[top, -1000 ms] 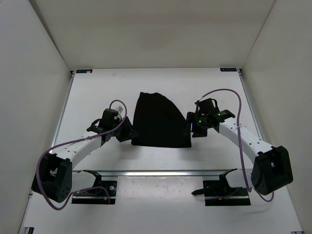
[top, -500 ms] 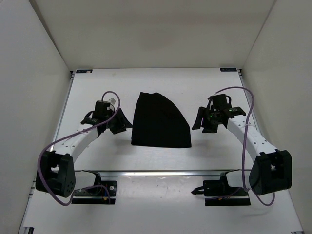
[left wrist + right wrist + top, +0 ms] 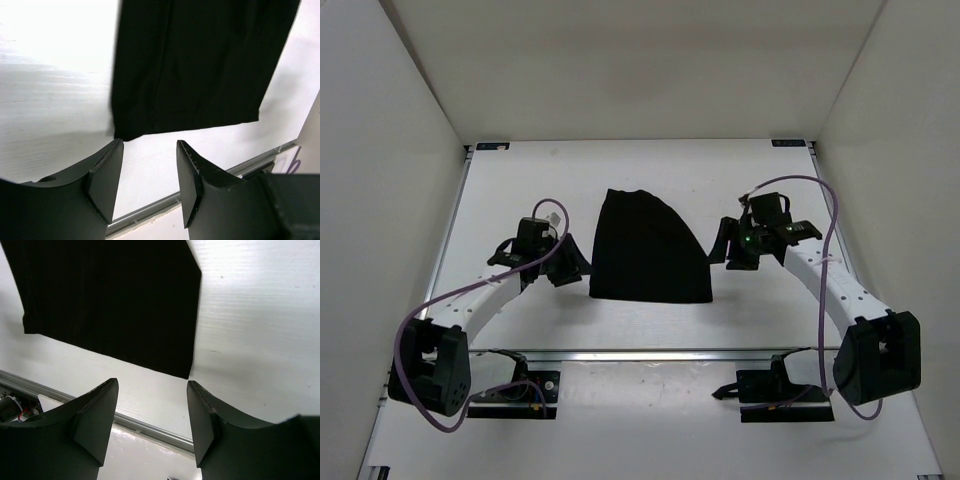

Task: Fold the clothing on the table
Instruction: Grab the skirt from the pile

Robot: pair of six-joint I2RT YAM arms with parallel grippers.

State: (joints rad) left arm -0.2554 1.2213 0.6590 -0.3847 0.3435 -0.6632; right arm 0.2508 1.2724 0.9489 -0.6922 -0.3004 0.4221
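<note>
Lying flat near the middle of the table (image 3: 510, 190), the black clothing (image 3: 648, 250) is seen as a tapering shape, its straight hem turned toward the arms and its rounded end away from them. The table is enclosed by off-white walls (image 3: 400, 120) on three sides, a metal rail (image 3: 650, 353) is set along the near edge, and a purple cable (image 3: 450, 300) is looped along each arm.

The left arm is bent inward, and the left gripper (image 3: 570, 270) is held just beside the hem's near left corner, fingers spread and empty. The right gripper (image 3: 725, 245) is held beside the garment's right edge, likewise spread wide with nothing between its fingers. Neither gripper touches the tabletop.

Compared with half a second earlier, both grippers are found closer to the cloth, while the clothing itself is unmoved.
</note>
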